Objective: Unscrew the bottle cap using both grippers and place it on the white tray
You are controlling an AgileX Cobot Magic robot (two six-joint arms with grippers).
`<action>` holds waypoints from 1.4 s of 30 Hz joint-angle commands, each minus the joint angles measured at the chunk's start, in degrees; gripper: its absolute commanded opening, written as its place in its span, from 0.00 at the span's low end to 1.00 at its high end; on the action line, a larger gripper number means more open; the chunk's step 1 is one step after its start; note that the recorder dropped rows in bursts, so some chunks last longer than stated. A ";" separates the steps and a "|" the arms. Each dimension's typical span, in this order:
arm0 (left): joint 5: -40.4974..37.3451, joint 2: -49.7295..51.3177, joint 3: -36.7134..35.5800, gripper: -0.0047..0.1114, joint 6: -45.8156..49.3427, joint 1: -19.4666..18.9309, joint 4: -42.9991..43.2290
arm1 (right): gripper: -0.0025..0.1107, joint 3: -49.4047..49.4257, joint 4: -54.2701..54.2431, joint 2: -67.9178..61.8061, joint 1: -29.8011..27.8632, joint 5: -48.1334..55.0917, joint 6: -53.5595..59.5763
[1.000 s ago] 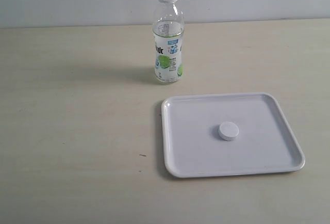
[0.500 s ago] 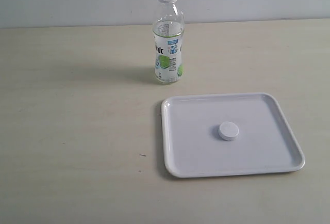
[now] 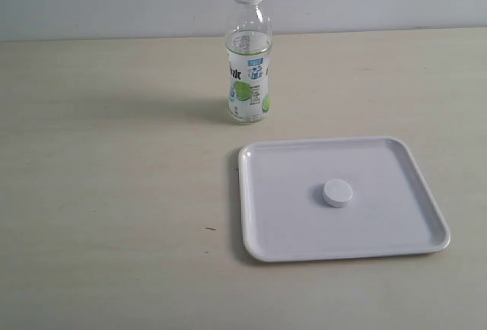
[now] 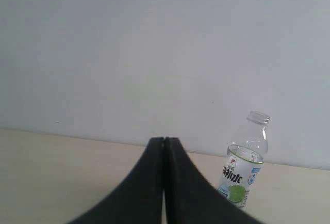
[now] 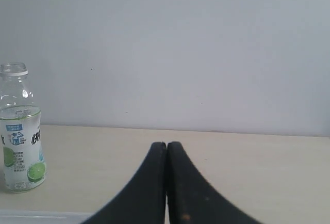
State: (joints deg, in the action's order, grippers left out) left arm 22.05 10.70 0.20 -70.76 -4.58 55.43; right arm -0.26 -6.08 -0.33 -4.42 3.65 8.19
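Obstacles: bottle upright, uncapped, near the far edge of the tabletop, about mid-width. Low-rimmed white tray lies flat toward the near right corner; bottle cap sits near its middle, apart from every rim. Bare strip of tabletop between bottle and tray. Left half open from far edge to near edge; nothing overhangs bottle or tray

Lab-style test bench: bare beige tabletop, plain pale wall.
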 commanded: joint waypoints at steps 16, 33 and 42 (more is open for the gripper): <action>-0.54 -0.27 -0.20 0.04 0.13 0.03 0.08 | 0.02 0.26 6.08 0.33 -0.39 2.23 -8.19; -5.69 -5.97 -0.20 0.04 -1.47 3.40 -0.06 | 0.02 0.26 6.08 0.33 -0.39 2.23 -8.19; -10.57 -10.70 -0.20 0.04 -2.95 6.84 2.87 | 0.02 0.26 6.08 0.33 -0.39 2.38 -8.19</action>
State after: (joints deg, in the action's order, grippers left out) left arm 11.36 0.36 0.20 -73.07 1.90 58.07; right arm -0.26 0.00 -0.33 -4.42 6.22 0.00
